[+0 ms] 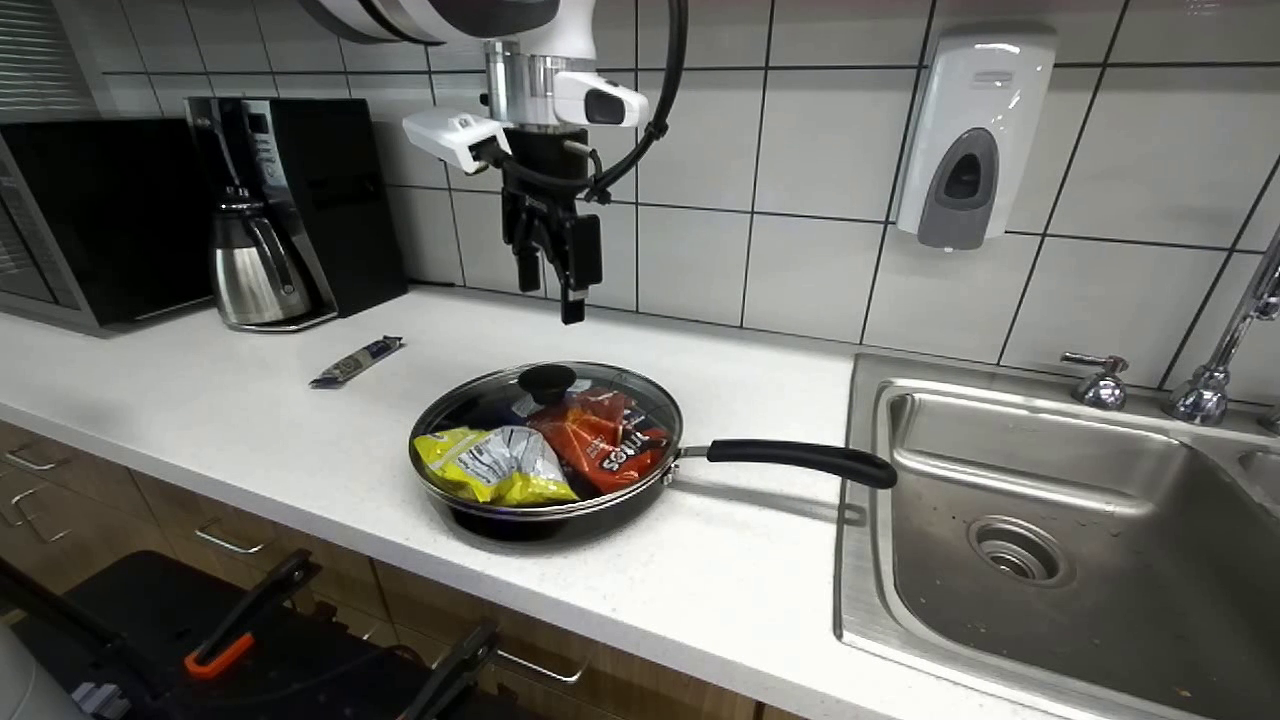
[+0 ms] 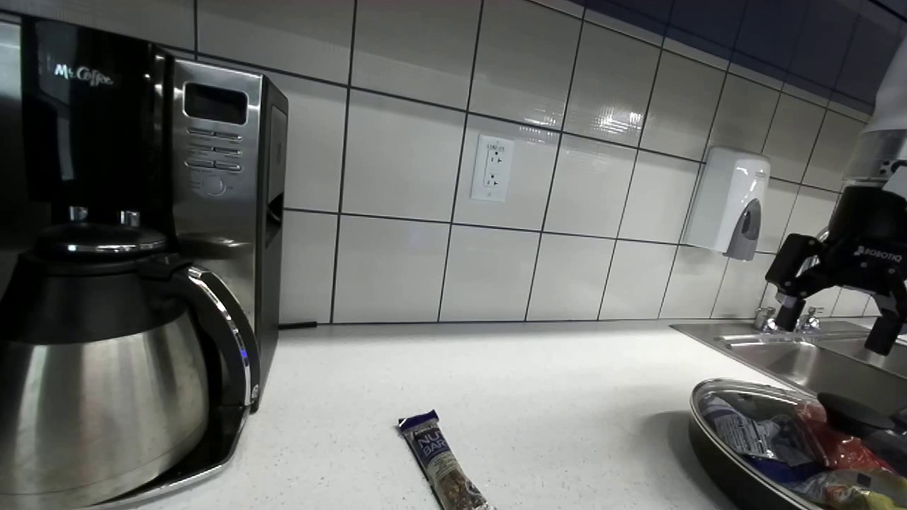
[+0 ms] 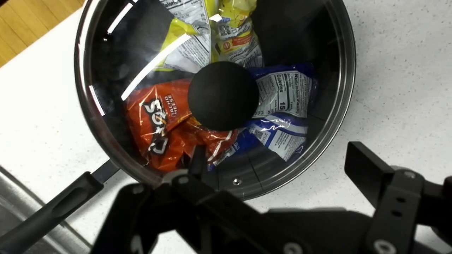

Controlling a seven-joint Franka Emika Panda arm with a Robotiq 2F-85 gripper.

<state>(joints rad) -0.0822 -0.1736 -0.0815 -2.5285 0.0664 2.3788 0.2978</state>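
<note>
Wrist view's got the end effector gaping wide at bottom right, lidded pan of snack bags top center.

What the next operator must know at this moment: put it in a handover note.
Gripper: open, holding nothing, raised above the counter, not touching the pan.
Where things are: pan on the counter, bags inside it; bar on the counter, outside the pan.
Done: lid on the pan, covering the bags.
Left: neither lid nor bar is gripped.
</note>
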